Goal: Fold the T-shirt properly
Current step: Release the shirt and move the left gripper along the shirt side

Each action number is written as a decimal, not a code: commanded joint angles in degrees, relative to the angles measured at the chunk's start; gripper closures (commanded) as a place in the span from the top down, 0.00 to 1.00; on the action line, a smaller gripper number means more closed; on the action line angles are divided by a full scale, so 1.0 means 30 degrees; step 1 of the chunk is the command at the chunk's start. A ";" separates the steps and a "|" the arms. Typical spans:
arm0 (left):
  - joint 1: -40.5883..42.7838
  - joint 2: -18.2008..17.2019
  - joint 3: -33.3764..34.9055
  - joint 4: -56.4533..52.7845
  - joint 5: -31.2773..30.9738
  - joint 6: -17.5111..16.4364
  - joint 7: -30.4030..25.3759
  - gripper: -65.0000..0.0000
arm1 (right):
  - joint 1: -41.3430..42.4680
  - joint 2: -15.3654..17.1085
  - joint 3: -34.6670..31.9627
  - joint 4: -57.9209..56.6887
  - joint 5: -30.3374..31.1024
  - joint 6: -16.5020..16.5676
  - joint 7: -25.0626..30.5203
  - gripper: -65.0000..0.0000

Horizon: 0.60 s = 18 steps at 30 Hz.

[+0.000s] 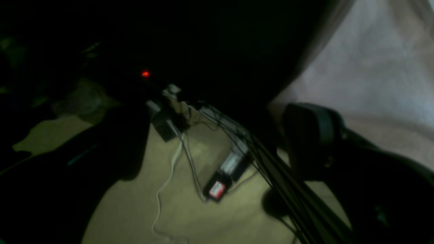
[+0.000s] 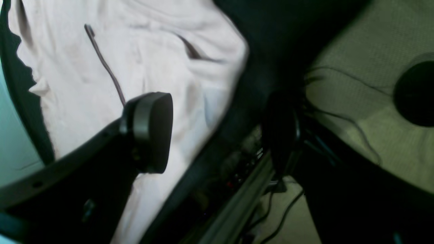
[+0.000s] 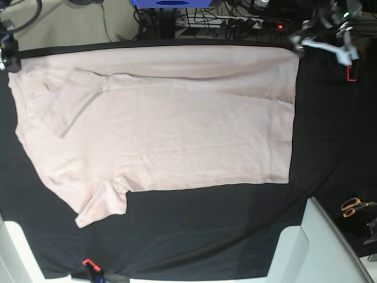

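Black table cover (image 3: 206, 236) lies beyond white-grey panels at the base view's near edge; the pale pink T-shirt (image 3: 165, 124) lies spread on it, reaching the far edge; the left gripper (image 1: 217, 142) and right gripper (image 2: 220, 132) both gape, holding nothing, at the far corners.

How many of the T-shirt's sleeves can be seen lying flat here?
2: one sleeve juts toward the table's near edge; the other lies folded over the T-shirt body.

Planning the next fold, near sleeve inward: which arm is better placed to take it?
Probably right. The near sleeve lies on the T-shirt's collar end, where the right hand sits; the left hand is at the hem corner. Both are open, holding nothing.
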 commanded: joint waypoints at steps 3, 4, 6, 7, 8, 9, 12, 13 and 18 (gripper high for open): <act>0.0274 0.0489 -0.2038 0.2938 -0.0144 -0.0272 -0.0548 0.93 | -0.0025 0.0454 0.0082 0.2470 0.0672 0.0245 0.0355 0.63; 0.0362 0.0635 -0.2214 0.3846 -0.0056 -0.0272 -0.0519 0.93 | -0.0025 0.0454 0.0053 0.3086 0.0643 0.0245 0.0238 0.63; 0.0420 0.0635 -0.2156 0.5135 -0.0115 -0.0272 -0.0489 0.93 | 0.0034 0.0454 -0.0065 0.4082 0.0643 0.0245 0.0208 0.63; 0.0362 0.0665 -0.2126 0.5487 -0.0144 -0.0272 -0.0489 0.93 | 0.0034 0.0454 -0.0094 0.4492 0.0643 0.0245 0.0208 0.63; 0.0245 0.0665 -0.2097 0.5604 -0.0144 -0.0302 -0.0489 0.93 | 0.0092 0.0454 -0.0123 0.4844 0.0643 0.0245 0.0208 0.63; 0.0186 0.0635 -0.1863 0.5604 -0.0144 -0.0302 -0.0489 0.93 | 0.0121 0.0454 -0.0153 0.5078 0.0643 0.0303 0.0208 0.63; -0.0605 0.0196 -0.0661 0.5546 -0.0056 -0.0302 -0.0489 0.93 | 0.0795 0.0747 -0.1120 0.5137 0.0584 0.0332 0.0413 0.63; -0.0928 -0.0039 -0.0134 0.5429 -0.0056 -0.0302 -0.0489 0.93 | 0.1059 0.1216 -0.1794 0.5078 0.0555 0.0362 0.0443 0.63; -0.3624 -0.1387 0.2885 0.4842 -0.0027 -0.0302 -0.0167 0.93 | 0.2905 0.3501 -0.6951 0.3408 0.0526 0.0362 0.3256 0.63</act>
